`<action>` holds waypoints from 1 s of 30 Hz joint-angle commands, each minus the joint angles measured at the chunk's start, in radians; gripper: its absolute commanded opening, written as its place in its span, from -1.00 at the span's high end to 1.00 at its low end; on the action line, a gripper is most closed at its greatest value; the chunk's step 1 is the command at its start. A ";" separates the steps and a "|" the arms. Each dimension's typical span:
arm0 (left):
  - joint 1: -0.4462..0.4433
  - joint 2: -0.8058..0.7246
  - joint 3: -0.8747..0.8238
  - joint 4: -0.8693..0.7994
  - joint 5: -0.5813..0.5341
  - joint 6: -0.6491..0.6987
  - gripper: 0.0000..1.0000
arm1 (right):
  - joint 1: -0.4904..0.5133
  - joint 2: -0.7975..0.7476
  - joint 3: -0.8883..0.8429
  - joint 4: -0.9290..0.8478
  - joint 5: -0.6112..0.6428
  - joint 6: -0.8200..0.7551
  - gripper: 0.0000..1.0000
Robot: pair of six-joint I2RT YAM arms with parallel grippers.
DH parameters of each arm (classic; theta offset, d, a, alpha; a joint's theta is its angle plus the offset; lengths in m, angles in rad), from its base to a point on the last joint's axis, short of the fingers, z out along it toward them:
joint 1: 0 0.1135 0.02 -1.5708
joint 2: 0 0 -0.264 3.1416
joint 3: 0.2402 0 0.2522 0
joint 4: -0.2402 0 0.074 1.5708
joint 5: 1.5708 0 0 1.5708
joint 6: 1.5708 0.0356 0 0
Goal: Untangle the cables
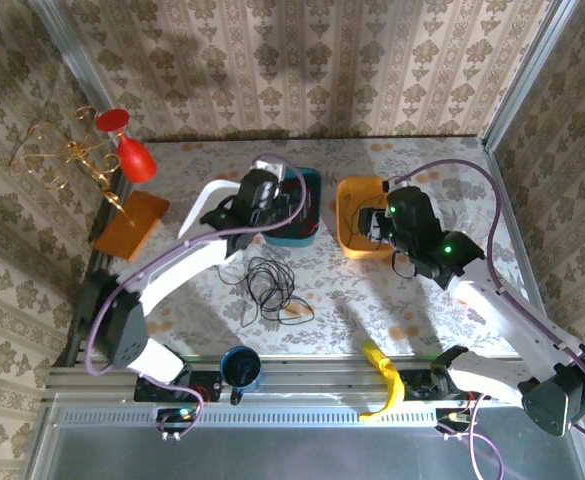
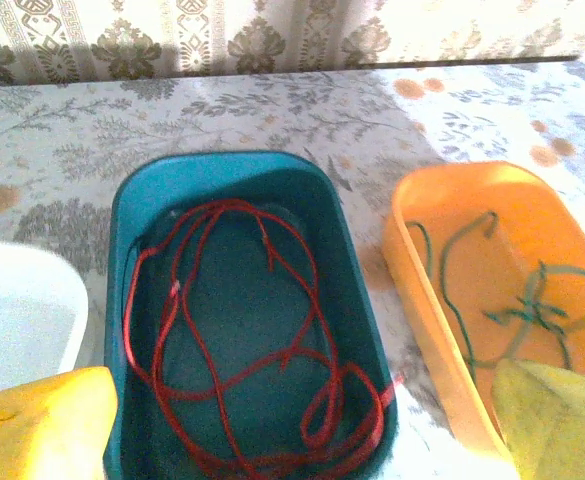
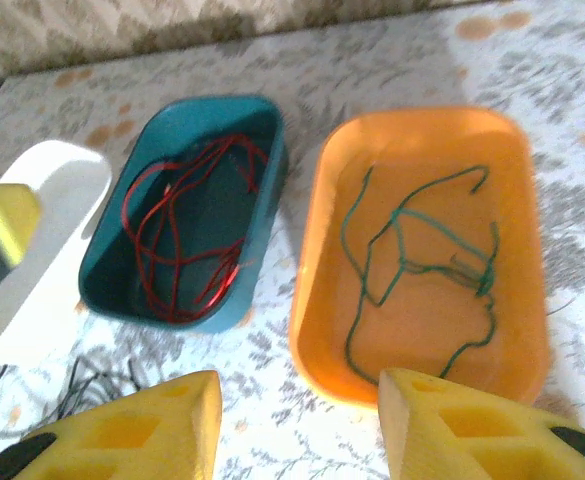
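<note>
A red cable [image 2: 242, 340] lies in loose loops inside the teal tub [image 2: 222, 160]. My left gripper [image 2: 302, 430] hangs open just above it, with nothing between its yellow fingers [image 2: 37, 425]. A green cable [image 3: 422, 260] lies in the orange tub [image 3: 312, 260]. Near that tub's front rim my right gripper [image 3: 302, 420] is open and holds nothing. A black cable [image 1: 272, 285] sits in a loose coil on the table in front of the tubs. From above, the left gripper [image 1: 272, 205] is over the teal tub [image 1: 310, 215] and the right gripper [image 1: 377, 225] over the orange tub [image 1: 352, 240].
A white tub [image 3: 32, 230] stands left of the teal one. A dark blue cup [image 1: 240, 368] and a yellow banana-shaped object [image 1: 384, 380] rest on the near rail. A brown board [image 1: 132, 225] and a red and gold ornament [image 1: 122, 150] are at the far left.
</note>
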 commanded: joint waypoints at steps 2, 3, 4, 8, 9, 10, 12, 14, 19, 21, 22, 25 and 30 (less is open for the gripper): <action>-0.042 -0.122 -0.192 -0.147 -0.014 -0.083 -0.94 | 0.044 0.053 -0.033 -0.003 -0.198 -0.010 0.07; -0.054 -0.154 -0.234 -0.178 -0.014 -0.109 -0.93 | 0.074 0.077 -0.032 -0.012 -0.208 -0.022 0.08; -0.065 -0.183 -0.270 -0.215 -0.015 -0.135 -0.91 | 0.105 0.100 -0.029 -0.021 -0.203 -0.035 0.09; -0.108 -0.248 -0.362 -0.324 -0.020 -0.238 -0.71 | 0.179 0.158 -0.024 -0.029 -0.143 -0.037 0.14; -0.116 -0.253 -0.376 -0.346 -0.022 -0.262 -0.67 | 0.181 0.163 -0.025 -0.025 -0.137 -0.030 0.14; -0.129 -0.257 -0.389 -0.372 -0.033 -0.295 -0.66 | 0.181 0.166 -0.026 -0.019 -0.129 -0.022 0.14; -0.157 -0.261 -0.421 -0.406 -0.058 -0.356 -0.61 | 0.181 0.169 -0.028 -0.007 -0.122 -0.018 0.14; -0.180 -0.258 -0.453 -0.429 -0.065 -0.421 -0.53 | 0.181 0.169 -0.025 -0.004 -0.111 -0.015 0.15; -0.219 -0.254 -0.500 -0.410 -0.052 -0.495 -0.30 | 0.181 0.171 -0.025 -0.009 -0.094 -0.017 0.16; -0.225 -0.249 -0.503 -0.409 -0.054 -0.499 -0.22 | 0.181 0.173 -0.031 -0.010 -0.090 -0.015 0.16; -0.226 -0.247 -0.506 -0.407 -0.057 -0.500 -0.12 | 0.181 0.176 -0.032 -0.010 -0.090 -0.015 0.17; -0.220 -0.232 -0.510 -0.398 -0.072 -0.500 0.20 | 0.181 0.176 -0.037 -0.009 -0.085 -0.015 0.17; -0.201 -0.191 -0.503 -0.364 -0.069 -0.493 0.44 | 0.181 0.175 -0.037 -0.013 -0.077 -0.022 0.18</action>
